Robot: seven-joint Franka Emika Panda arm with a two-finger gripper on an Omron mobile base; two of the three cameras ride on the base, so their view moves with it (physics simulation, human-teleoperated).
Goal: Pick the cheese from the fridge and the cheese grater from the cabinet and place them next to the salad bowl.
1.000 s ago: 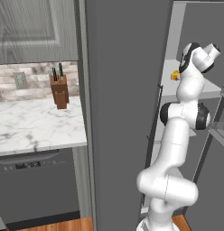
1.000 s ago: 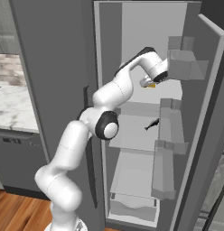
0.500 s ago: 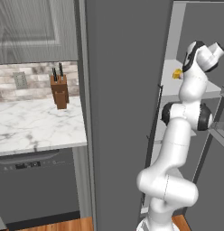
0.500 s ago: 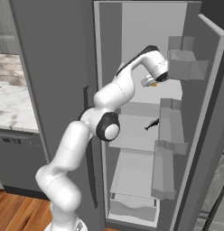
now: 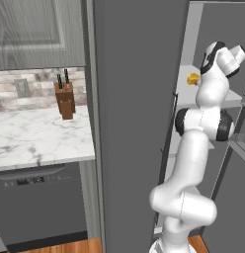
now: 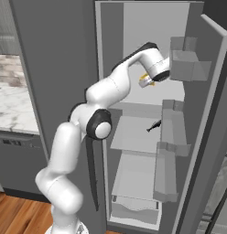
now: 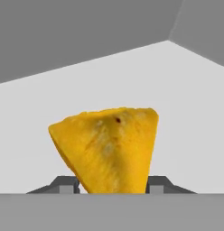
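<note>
Gripper (image 7: 112, 186) clamped on the cheese (image 7: 108, 151), one dark fingertip (image 7: 66, 184) pressed to each side of the yellow-orange wedge. Seen from the hand camera, wedge standing broad end up, narrow end down between the fingers, pale grey shelf (image 7: 186, 103) behind it. From the left base camera, cheese (image 5: 193, 78) a small yellow spot on an upper shelf of the open fridge (image 5: 139, 99), just beside the white wrist. From the right base camera, arm reaching into the fridge (image 6: 133, 27) at upper-shelf height, cheese (image 6: 146, 77) peeking out under the hand, door bins (image 6: 186, 64) near on the right. Knife block (image 5: 65, 99) upright on the marble counter (image 5: 40, 138), well apart to the left.
</note>
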